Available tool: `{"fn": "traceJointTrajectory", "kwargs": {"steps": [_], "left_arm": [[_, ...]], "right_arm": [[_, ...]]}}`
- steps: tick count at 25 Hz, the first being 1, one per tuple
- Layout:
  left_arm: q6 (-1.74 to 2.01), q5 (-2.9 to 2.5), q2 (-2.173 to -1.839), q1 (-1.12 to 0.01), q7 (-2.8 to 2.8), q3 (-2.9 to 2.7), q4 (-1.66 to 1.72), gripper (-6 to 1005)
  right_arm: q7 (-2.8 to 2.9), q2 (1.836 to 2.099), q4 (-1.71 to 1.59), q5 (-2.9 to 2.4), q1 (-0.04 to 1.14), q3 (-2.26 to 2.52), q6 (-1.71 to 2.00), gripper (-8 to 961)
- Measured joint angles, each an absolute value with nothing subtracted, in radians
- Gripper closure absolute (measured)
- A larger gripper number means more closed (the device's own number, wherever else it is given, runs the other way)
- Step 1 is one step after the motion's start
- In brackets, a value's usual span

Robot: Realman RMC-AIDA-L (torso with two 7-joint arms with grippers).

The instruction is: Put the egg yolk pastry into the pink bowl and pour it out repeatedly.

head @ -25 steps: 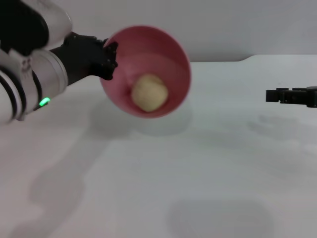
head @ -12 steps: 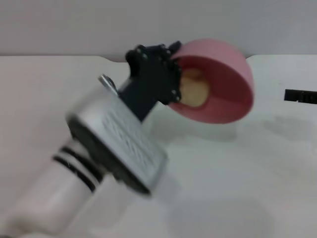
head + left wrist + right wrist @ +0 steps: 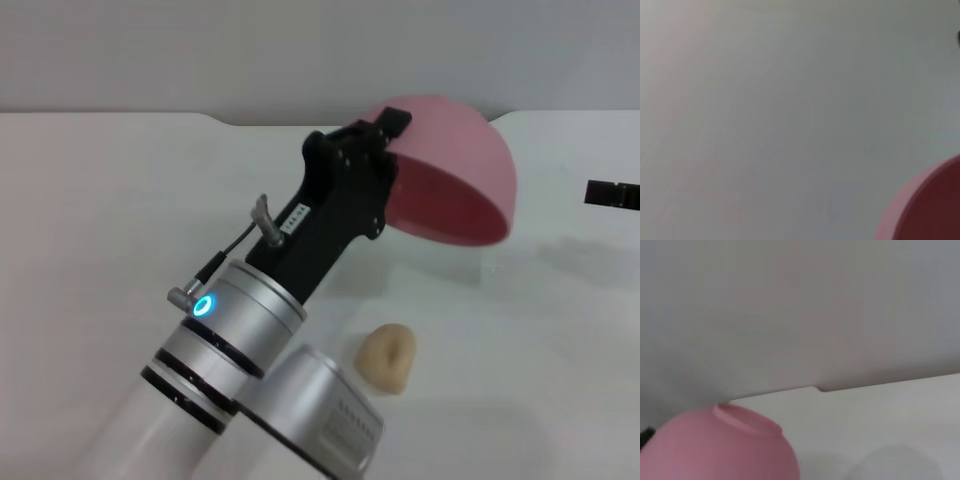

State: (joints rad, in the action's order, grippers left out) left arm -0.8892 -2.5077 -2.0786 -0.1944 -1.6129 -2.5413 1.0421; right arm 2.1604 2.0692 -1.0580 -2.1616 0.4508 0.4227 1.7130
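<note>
My left gripper [image 3: 385,150] is shut on the rim of the pink bowl [image 3: 462,175] and holds it in the air above the table, turned nearly upside down with its mouth facing down. The egg yolk pastry [image 3: 389,358] lies on the white table below the bowl, nearer to me, close beside my left forearm. The left wrist view catches only an edge of the pink bowl [image 3: 930,210]. From the right wrist view the pink bowl [image 3: 722,450] shows its upturned base. My right gripper [image 3: 612,193] is at the right edge, away from the bowl.
The white table [image 3: 120,220] spreads to the left and front. A grey wall runs behind its far edge [image 3: 260,118]. My left forearm [image 3: 240,340] crosses the front middle of the table.
The left arm has swung right and turned the bowl from tilted to nearly upside down. The pastry has dropped out of the bowl onto the table.
</note>
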Motion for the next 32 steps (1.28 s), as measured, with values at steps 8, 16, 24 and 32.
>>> {"fn": "traceJointTrajectory", "kwargs": {"steps": [8, 16, 24, 32], "left_arm": [[-0.704, -2.12, -2.067, -0.182, -1.671, -2.382, 1.241, 1001], [0.418, -1.726, -2.058, -0.193, -1.861, -1.673, 1.35, 1001], [1.216, -2.07, -2.023, -0.409, -2.33, -1.128, 1.208, 1000], [1.564, -2.524, -2.014, -0.404, -2.598, -0.981, 1.447, 1001]], "right_arm": [[2.151, 2.068, -1.037, -2.159, 0.476, 0.499, 1.717, 417], [2.129, 2.07, -1.004, -2.157, 0.538, 0.717, 1.67, 416], [2.111, 2.073, -0.981, -2.158, 0.602, 0.976, 1.535, 416], [2.117, 2.075, -0.853, -2.162, 0.712, 1.306, 1.391, 383]]}}
